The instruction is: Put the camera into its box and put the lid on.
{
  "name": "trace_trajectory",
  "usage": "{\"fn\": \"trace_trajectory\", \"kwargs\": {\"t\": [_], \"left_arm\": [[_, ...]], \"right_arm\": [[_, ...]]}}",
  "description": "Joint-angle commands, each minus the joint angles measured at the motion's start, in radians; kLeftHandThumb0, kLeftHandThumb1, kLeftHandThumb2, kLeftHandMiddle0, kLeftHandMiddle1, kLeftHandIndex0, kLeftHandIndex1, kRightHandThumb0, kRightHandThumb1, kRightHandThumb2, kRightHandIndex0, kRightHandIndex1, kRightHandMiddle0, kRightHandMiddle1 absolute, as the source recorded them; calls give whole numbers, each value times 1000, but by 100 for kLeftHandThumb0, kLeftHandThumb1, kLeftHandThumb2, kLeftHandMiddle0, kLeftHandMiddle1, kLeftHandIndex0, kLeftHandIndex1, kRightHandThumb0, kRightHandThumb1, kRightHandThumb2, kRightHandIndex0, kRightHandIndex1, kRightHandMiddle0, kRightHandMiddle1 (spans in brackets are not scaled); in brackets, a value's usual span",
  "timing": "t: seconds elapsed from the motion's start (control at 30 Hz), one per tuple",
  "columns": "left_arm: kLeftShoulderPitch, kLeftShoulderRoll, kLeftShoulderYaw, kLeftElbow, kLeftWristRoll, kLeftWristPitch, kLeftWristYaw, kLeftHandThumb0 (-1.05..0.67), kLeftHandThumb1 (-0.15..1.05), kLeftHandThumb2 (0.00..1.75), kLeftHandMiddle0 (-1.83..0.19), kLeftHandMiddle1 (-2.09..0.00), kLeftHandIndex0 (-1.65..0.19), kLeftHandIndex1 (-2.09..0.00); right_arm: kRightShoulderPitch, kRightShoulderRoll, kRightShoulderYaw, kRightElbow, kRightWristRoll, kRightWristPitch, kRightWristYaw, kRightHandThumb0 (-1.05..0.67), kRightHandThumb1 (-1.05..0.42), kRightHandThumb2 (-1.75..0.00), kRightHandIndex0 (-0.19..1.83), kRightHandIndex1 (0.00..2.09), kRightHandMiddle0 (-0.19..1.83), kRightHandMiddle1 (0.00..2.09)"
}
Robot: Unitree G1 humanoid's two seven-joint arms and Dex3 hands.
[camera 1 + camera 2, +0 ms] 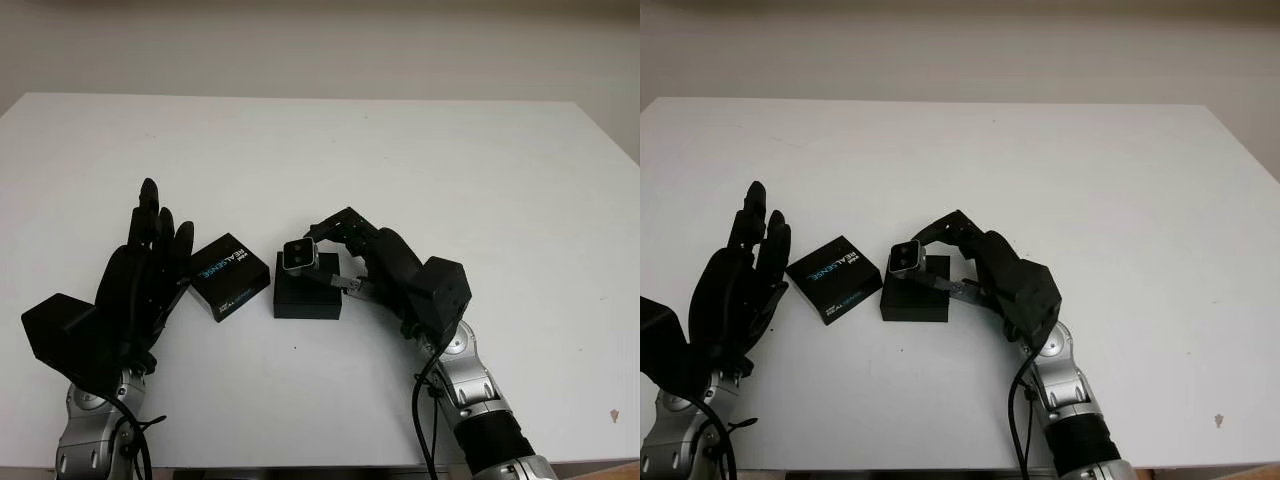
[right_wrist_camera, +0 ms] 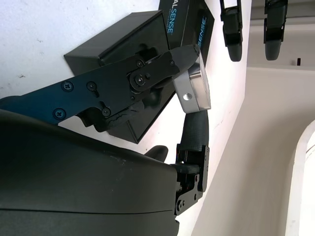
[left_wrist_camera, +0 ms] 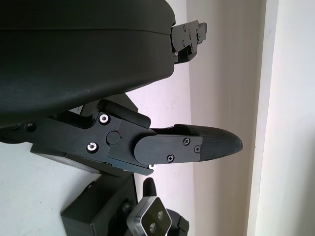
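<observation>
The small silver camera [image 1: 299, 256] is pinched in my right hand [image 1: 326, 258], which is shut on it from the right. It hangs tilted just over the far left part of the open black box [image 1: 308, 296], lenses facing me. In the right wrist view the camera [image 2: 197, 88] sits between the fingers above the box [image 2: 123, 49]. The black lid [image 1: 230, 276] printed REALSENSE lies flat on the table just left of the box. My left hand [image 1: 155, 228] is open beside the lid's left edge, holding nothing.
Everything sits on a white table [image 1: 450, 160] with wide free room behind and to the right. A pale wall runs behind the table's far edge. The table's front edge is near my forearms.
</observation>
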Motion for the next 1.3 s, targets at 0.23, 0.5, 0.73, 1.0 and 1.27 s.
{"fn": "trace_trajectory", "kwargs": {"t": [0.23, 0.5, 0.73, 1.0, 1.27], "left_arm": [[-1, 5, 3, -11, -2, -7, -2, -73, 105, 40, 19, 0, 19, 0], [5, 6, 4, -21, -1, -2, 3, -74, 105, 40, 19, 0, 19, 0], [6, 4, 4, -22, -2, -2, 4, -74, 105, 40, 19, 0, 19, 0], [8, 6, 6, -20, -7, -9, -3, -73, 105, 40, 19, 0, 19, 0], [6, 7, 10, -22, -13, -3, -4, -73, 105, 39, 19, 0, 19, 0]], "right_arm": [[9, -13, 12, -14, -20, 16, 7, -42, -103, -5, 1, 74, 36, 172], [14, -16, 30, 7, -55, 5, -10, -42, -103, -5, 4, 69, 37, 173], [16, -22, 36, 34, -75, -6, -20, -41, -103, -5, 5, 66, 34, 172], [11, -22, 35, 46, -84, -22, -29, -40, -103, -5, 6, 64, 33, 174], [10, -28, 34, 48, -89, -33, -32, -40, -103, -6, 6, 64, 33, 174]]}}
